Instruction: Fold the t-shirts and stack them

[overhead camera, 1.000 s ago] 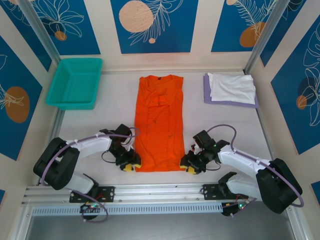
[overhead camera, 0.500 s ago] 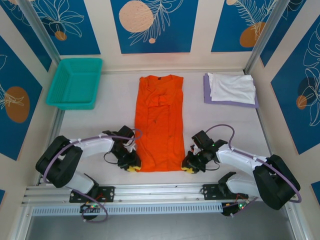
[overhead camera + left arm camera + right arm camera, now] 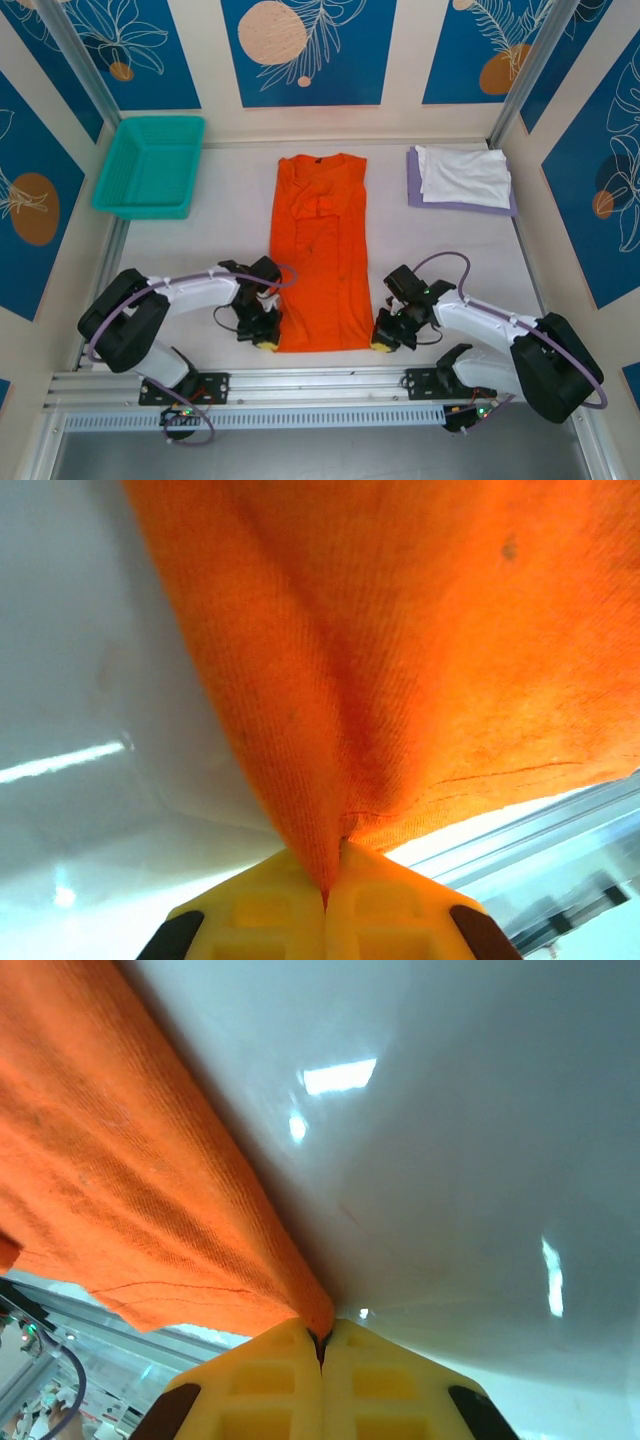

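Lying flat down the middle of the surface (image 3: 215, 250), the orange t-shirt (image 3: 320, 250) is being pinched at both near corners — the left gripper (image 3: 265, 338) is clenching its jaws on the left corner, the right gripper (image 3: 384, 340) on the right. The white t-shirt (image 3: 465, 172) is sitting folded on the lavender t-shirt (image 3: 412, 190) at the far right.

We see the orange t-shirt (image 3: 320, 250) lying flat mid-scene, sleeves folded in to make a long strip, collar far, hem near, puckered at both near corners. Far right, we find the folded white t-shirt (image 3: 465, 175) stacked on the folded lavender t-shirt (image 3: 412, 185).
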You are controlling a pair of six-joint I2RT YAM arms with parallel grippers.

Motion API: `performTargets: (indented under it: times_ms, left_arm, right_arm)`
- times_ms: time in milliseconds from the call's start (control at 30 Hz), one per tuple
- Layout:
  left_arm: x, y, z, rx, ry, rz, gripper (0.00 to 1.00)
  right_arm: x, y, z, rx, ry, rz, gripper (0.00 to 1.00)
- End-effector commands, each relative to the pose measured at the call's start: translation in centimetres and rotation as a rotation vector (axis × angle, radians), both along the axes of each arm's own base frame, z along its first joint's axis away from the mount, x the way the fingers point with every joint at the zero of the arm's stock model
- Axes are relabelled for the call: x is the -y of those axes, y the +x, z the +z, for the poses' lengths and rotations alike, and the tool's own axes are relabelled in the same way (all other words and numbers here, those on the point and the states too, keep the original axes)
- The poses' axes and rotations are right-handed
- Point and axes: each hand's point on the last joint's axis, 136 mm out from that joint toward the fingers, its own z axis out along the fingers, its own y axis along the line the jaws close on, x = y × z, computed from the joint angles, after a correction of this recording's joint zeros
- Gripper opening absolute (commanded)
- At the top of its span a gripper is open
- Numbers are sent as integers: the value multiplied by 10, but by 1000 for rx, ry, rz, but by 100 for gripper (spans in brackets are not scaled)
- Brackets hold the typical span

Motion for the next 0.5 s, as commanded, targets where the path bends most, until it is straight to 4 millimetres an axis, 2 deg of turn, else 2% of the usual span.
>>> performTargets:
  times_ms: [0, 133, 200, 333, 467]
  left_arm:
    - [-18, -20, 9, -29, 61, -11, 0]
    - [-16, -20, 19, -15, 31, 6, 0]
    - [-11, -11, 31, 19, 6, -2, 0]
    - [-5, 19, 61, 84, -24, 34, 0]
    - [3, 61, 90, 149, -78, 123, 0]
  right_arm:
    - [8, -18, 6, -69, -37, -20, 0]
    - [7, -18, 17, -62, -24, -37, 0]
    - [2, -11, 29, -37, 1, -41, 0]
    - [-8, 15, 60, 28, 33, -72, 0]
    - [-15, 57, 94, 87, 49, -136, 0]
